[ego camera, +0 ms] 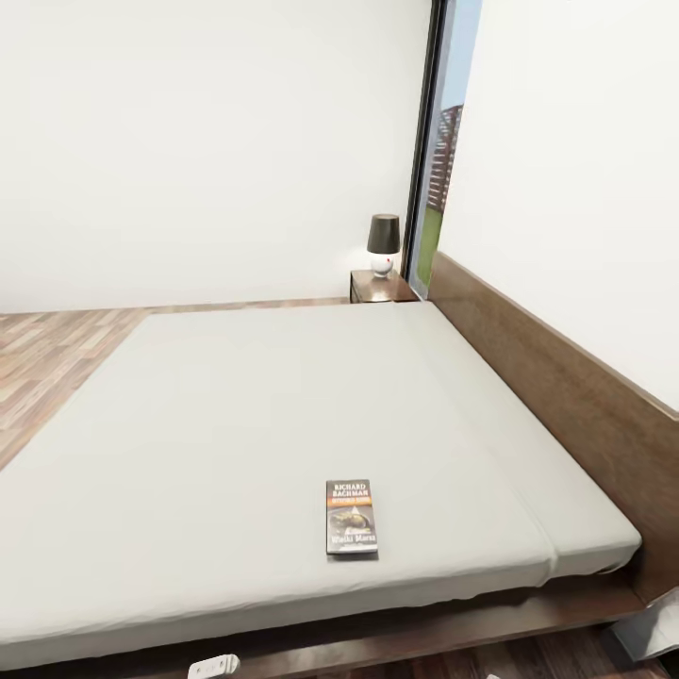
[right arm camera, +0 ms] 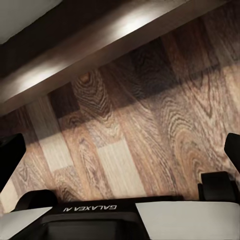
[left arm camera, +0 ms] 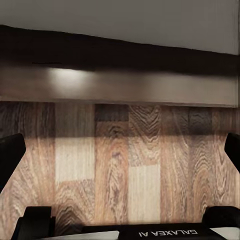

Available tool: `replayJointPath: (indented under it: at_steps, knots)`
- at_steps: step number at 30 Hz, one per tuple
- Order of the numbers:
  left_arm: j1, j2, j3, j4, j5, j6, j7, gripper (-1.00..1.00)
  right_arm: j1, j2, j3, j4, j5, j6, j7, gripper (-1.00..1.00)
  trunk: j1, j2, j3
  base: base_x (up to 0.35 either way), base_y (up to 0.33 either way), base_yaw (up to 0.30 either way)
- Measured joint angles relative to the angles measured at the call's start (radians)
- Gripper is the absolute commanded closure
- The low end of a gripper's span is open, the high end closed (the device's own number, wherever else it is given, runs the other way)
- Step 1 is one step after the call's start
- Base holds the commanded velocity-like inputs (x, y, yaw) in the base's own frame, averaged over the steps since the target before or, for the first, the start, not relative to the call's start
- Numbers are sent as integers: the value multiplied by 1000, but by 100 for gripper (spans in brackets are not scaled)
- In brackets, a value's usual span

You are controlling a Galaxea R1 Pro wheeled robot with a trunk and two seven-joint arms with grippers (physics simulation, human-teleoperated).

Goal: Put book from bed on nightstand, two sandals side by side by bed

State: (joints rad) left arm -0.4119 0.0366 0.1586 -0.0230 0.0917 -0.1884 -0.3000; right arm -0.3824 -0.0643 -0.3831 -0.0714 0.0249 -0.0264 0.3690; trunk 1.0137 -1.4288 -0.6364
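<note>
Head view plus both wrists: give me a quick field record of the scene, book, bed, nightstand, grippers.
book: flat on the mattress, cover up, near the side edge closest to the robot
bed: off-white mattress, dark wood frame, headboard along the right
nightstand: far side of the bed, by the window
lamp: on the nightstand
left gripper: open, over the wood floor beside the bed frame
right gripper: open, over the wood floor, holding nothing

Bright even daylight; wrist views dim, soft.
</note>
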Motion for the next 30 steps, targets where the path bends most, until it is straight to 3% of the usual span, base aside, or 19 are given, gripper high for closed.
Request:
replayJointPath:
  at_steps: [30]
  knots:
    - [0, 0, 1, 0, 0, 0, 0, -100, 0, -3, -3, 0, -1, 0, 0, -100, -115, 210, 94, 0, 0, 0]
